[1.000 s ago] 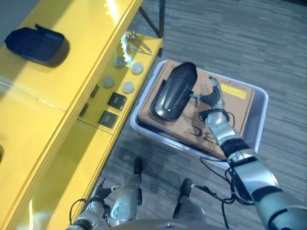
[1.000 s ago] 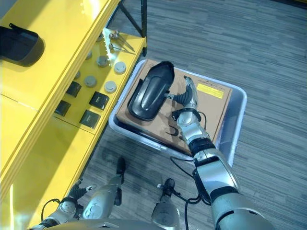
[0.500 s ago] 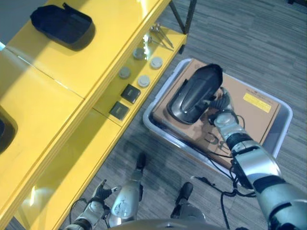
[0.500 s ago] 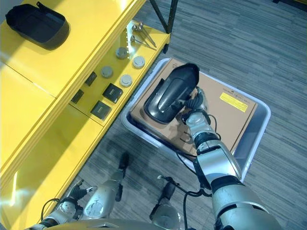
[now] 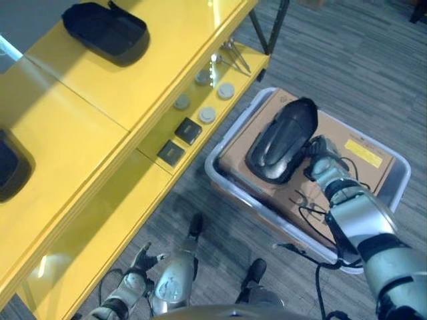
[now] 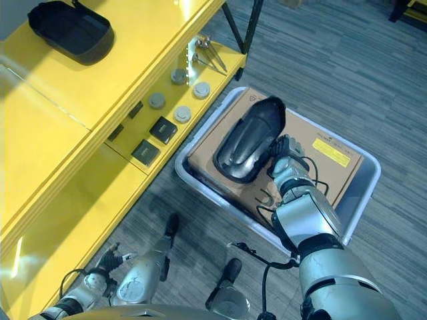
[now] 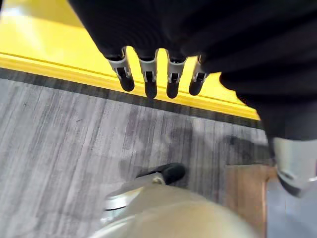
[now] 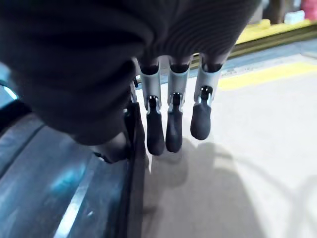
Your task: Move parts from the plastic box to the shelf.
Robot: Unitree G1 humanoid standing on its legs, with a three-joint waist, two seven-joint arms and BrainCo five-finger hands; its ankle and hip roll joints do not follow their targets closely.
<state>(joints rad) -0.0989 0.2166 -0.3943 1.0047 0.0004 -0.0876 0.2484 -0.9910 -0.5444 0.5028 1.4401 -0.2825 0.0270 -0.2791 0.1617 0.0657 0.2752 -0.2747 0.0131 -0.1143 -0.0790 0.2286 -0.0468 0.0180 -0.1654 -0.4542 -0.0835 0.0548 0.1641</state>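
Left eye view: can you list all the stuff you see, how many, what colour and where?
Large curved part: one, black, lying on the cardboard in the plastic box.
Cardboard box: one, brown, inside the plastic box.
Plastic box: one, pale grey, on the floor beside the shelf.
Shelf: one, yellow.
Tray-shaped parts: two, black, on the top level.
Round discs: four, grey, lower level.
Square blocks: two, black, lower level.
Metal bolts: a few, silver, lower level's far end.
Right robot hand: one, against the large part's edge, fingers curling closed.
Left robot hand: one, low by the floor, open.
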